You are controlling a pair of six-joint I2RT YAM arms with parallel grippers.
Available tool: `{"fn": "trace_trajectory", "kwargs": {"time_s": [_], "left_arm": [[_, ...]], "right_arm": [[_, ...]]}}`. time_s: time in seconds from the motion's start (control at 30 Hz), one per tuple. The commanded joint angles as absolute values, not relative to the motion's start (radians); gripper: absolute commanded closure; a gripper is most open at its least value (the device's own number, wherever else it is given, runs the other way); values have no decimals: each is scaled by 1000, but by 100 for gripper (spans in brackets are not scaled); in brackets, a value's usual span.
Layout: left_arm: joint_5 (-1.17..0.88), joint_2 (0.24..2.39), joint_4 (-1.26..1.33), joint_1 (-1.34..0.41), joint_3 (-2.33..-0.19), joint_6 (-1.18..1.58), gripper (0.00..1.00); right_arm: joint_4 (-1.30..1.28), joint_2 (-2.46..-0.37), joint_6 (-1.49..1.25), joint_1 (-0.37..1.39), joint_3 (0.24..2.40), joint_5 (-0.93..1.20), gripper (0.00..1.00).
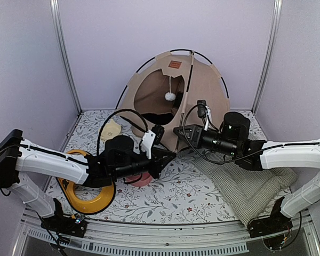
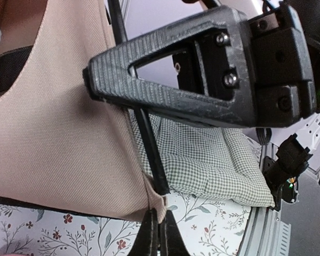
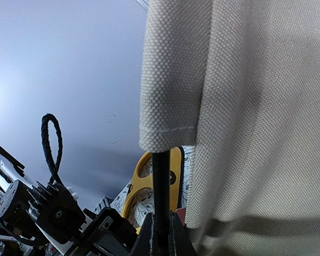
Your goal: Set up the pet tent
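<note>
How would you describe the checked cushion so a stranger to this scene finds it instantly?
Start at the beige tent at the back of the floral table. From its front right corner, come toward the near edge: the cushion lies there. It is the only green-checked, quilted piece among plain beige fabric and flower print.

Pet tent (image 1: pixel 209 80) is matt woven cloth — cushion (image 1: pixel 256 186) quilted fabric
</note>
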State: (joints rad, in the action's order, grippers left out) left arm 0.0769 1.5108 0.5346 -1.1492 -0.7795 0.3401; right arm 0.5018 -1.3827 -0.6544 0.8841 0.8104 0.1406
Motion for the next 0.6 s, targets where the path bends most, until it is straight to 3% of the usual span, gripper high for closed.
{"fn": "trace_trajectory", "kwargs": {"time_s": [0.0,0.57], "left_arm": [[-84,1508,412,-1201,-768,318,100],[9,1487,412,-1188,-737,406,100]], "right_arm": [[583,-1402,-641,845,880,-31,100],[575,-1404,-656,834,858,-26,100]]}}
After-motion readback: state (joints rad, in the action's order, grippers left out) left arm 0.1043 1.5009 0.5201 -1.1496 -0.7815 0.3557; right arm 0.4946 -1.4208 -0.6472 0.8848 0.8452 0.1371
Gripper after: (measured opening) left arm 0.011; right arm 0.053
